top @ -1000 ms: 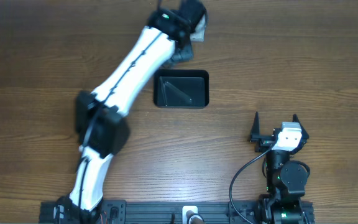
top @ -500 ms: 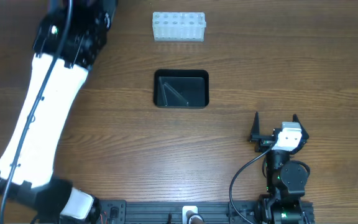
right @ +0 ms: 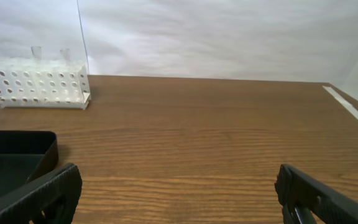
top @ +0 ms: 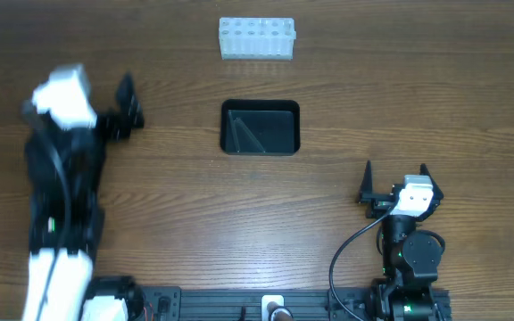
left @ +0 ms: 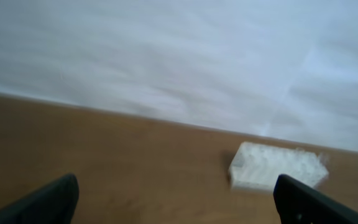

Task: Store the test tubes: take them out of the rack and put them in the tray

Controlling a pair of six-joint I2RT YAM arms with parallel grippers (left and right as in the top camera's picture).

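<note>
The white test tube rack (top: pixel 257 39) stands at the back centre of the table, and shows too as the rack (left: pixel 277 168) and the rack (right: pixel 39 84), where two clear tubes (right: pixel 65 55) stick up from it. In front of it lies the black tray (top: pixel 226 143) with clear test tubes (top: pixel 248 134) inside. My left gripper (top: pixel 128 109) hangs over the left side of the table, well apart from rack and tray, open with nothing held (left: pixel 179 214). My right gripper (top: pixel 393 183) rests open near its base, empty (right: pixel 179 208).
Bare wooden tabletop surrounds the tray (right: pixel 17 152) and rack. A white wall stands behind the table's far edge. The arms' black base rail (top: pixel 266 303) runs along the front edge.
The left arm has swung away from the rack at the back centre, out to the left side and back toward its base, uncovering the rack. The right arm has stayed still.
</note>
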